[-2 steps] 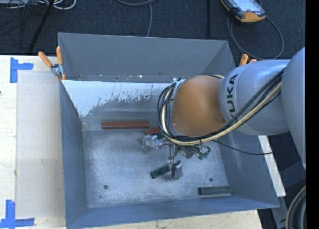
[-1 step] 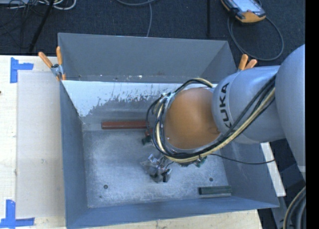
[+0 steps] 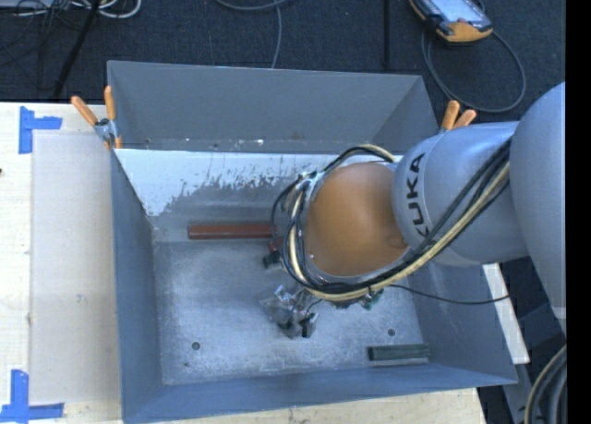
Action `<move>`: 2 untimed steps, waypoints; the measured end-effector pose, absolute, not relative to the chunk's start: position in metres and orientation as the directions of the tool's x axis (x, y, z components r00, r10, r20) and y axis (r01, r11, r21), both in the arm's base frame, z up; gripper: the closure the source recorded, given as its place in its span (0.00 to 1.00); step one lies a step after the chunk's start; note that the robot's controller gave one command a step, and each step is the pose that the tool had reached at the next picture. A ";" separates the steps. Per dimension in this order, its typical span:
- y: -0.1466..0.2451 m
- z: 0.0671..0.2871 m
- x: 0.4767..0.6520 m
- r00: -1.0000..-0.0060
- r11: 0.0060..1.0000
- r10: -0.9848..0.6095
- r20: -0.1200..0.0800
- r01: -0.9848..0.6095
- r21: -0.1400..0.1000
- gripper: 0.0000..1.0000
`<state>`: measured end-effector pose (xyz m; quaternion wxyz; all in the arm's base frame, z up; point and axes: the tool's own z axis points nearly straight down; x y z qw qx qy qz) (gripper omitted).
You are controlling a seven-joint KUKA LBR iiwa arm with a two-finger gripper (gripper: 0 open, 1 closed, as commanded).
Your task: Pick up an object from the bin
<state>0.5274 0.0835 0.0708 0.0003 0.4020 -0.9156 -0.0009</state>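
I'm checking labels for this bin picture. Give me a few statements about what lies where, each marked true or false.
1. A red-brown bar lies near the back of the bin floor. True.
2. A dark strip lies at the front left of the floor. False: it lies at the front right.
3. The pincer is over the middle of the floor. True.
4. The pincer rests on the dark strip. False: it is apart from it, toward the view's left.
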 end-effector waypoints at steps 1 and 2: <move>0.091 0.121 0.525 -0.644 0.644 -0.765 0.005 -0.765 0.006 1.00; 0.092 0.162 0.532 -0.637 0.637 -0.771 -0.004 -0.771 -0.002 1.00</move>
